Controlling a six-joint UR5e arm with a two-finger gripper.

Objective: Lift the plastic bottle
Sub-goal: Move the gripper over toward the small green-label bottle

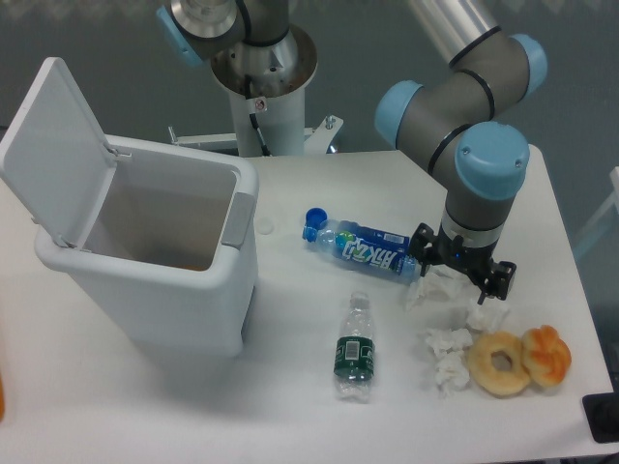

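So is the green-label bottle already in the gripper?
No, the plastic bottle lies alone on the table, while the gripper is over crumpled tissue.

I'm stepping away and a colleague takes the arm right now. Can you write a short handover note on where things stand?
Pincer: low over the crumpled tissues on the right of the table, holding nothing that shows; its jaws are open.
Plastic bottle: lies on its side near the table's front middle, neck pointing away from the camera, untouched, apart from the pincer.
Nearby: the blue-label bottle lies beside the pincer; the open white bin stands at left; two doughnuts at right.
Done: no grasp yet.
Left: move over the plastic bottle, grip it, lift.
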